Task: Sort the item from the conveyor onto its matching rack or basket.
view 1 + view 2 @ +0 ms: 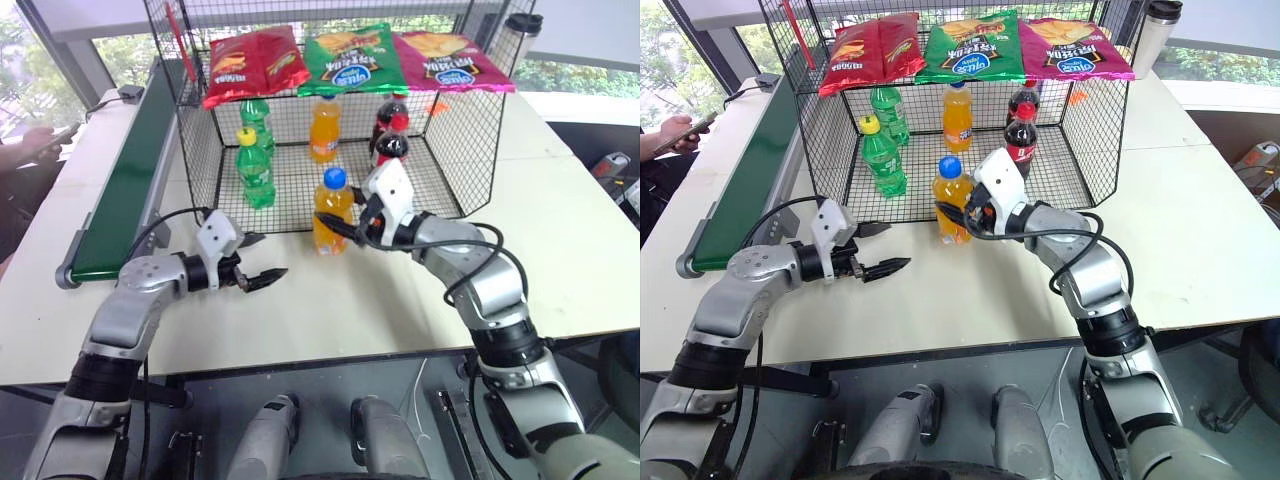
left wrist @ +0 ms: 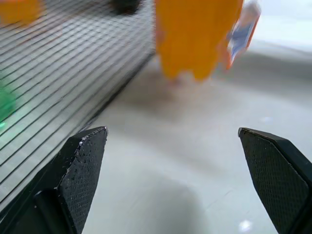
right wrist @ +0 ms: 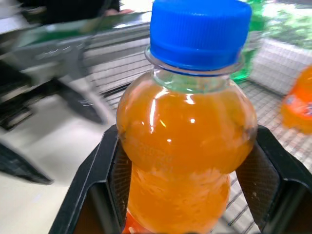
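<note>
The black wire-mesh cage (image 1: 455, 150) held two green bottles (image 1: 255, 165) on its left, an orange bottle with a blue cap (image 1: 323, 128) in the middle and two dark cola bottles (image 1: 390, 135) on its right; three chip bags (image 1: 350, 58) lay on its flat top. The blue-capped orange soda bottle (image 1: 333, 210) hung in the air at the cage's near open edge, clamped between the right gripper's (image 1: 340, 222) fingers. The left gripper (image 1: 262, 280), fingers wide and empty, hovered over the table (image 1: 580, 260), right of the conveyor (image 1: 125, 190).

Plastic, wire and foil on a matt counter

The soda bottle (image 3: 187, 146) is glossy clear plastic; the cage (image 1: 200, 150) is black wire mesh; the chip bags (image 1: 345, 57) are shiny; the counter (image 1: 580, 260) is smooth and matt.
</note>
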Motion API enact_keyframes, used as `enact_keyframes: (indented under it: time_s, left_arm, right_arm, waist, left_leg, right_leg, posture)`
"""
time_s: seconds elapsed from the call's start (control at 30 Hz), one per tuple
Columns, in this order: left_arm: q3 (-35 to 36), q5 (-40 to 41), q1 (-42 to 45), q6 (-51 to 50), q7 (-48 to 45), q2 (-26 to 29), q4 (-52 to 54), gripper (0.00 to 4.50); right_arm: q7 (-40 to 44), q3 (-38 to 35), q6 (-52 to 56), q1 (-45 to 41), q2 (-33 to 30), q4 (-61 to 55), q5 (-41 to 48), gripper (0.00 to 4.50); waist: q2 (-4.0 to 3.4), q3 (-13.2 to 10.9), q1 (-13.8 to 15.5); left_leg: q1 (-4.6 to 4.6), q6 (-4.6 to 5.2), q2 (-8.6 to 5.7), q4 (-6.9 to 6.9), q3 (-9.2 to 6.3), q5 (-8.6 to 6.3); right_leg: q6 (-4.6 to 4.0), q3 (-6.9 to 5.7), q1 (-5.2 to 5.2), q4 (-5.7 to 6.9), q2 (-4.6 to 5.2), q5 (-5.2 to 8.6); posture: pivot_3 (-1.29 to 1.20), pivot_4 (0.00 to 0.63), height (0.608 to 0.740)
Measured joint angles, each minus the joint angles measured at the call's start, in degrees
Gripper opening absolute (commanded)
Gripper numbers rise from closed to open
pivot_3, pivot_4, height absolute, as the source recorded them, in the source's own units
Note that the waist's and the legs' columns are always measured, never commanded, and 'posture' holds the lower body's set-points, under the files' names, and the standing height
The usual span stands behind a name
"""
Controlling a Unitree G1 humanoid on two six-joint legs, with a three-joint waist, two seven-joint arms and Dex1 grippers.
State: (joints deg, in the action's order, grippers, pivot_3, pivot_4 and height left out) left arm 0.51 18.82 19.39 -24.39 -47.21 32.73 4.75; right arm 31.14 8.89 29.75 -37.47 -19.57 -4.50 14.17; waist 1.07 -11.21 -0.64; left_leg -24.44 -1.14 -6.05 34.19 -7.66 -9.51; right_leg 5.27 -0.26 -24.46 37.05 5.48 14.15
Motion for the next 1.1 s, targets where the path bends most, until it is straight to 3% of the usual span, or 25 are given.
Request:
enact_keyframes:
  time_s: [0.37,1.1]
  left_arm:
    - [3.19,0.38,-0.5,-0.26,13.12,-7.94,3.37,4.49]
    - [-0.99,-1.97,-1.4,-1.72,20.1,-12.71,7.99,4.49]
  right_arm:
    - [-9.65,-4.18,-10.86,-9.67,6.86,21.94,-5.53,2.4]
    - [-10.41,-5.15,-27.38,-19.73,11.72,48.36,-9.15,2.4]
  waist:
    - [0.0,0.0,-0.35]
    - [-0.01,0.0,-0.44]
  left_leg:
    - [0.02,-0.04,0.0,-0.01,0.03,0.02]
    - [0.03,-0.05,0.01,-0.02,0.03,0.03]
  right_leg:
    - [0.0,0.0,-0.02,0.08,-0.18,-0.02]
    - [0.0,0.07,-0.03,0.12,-0.28,-0.03]
  posture:
    - [0.0,0.15,0.739]
    - [0.0,0.15,0.739]
